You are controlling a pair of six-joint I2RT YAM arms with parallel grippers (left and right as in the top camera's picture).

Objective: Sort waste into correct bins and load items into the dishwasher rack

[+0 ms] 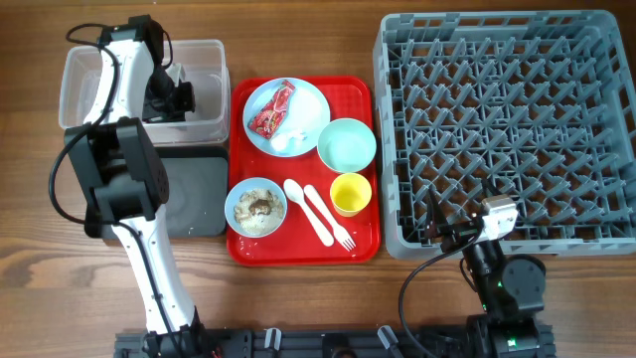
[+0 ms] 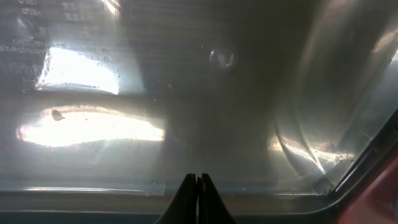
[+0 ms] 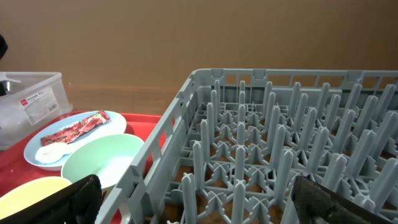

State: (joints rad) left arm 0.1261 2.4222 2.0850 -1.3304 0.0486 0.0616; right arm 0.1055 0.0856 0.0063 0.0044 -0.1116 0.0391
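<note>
Wooden table (image 1: 298, 308) carries everything. Left gripper (image 2: 197, 182) is clenched and empty over the tub (image 1: 79, 75), its arm folded above and pointing down into it. Wrapper (image 1: 272, 109) lies on the plate (image 1: 316, 107) on the red tray (image 1: 363, 89). To fetch it well, the arm should probably lift clear, spread its jaws, then pinch the crumpled middle, not the plate. Right gripper (image 3: 196, 202) rests spread wide by the rack (image 1: 497, 119).

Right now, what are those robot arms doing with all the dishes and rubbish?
Nothing is sorted yet. The left pincer is shut with nothing in it, pointing into the clear tub. The right pincer is open at the near edge of the grey rack, which holds nothing. The wrapper, leftovers, mint bowl, yellow cup, spoon and fork all sit on the red tray.
</note>
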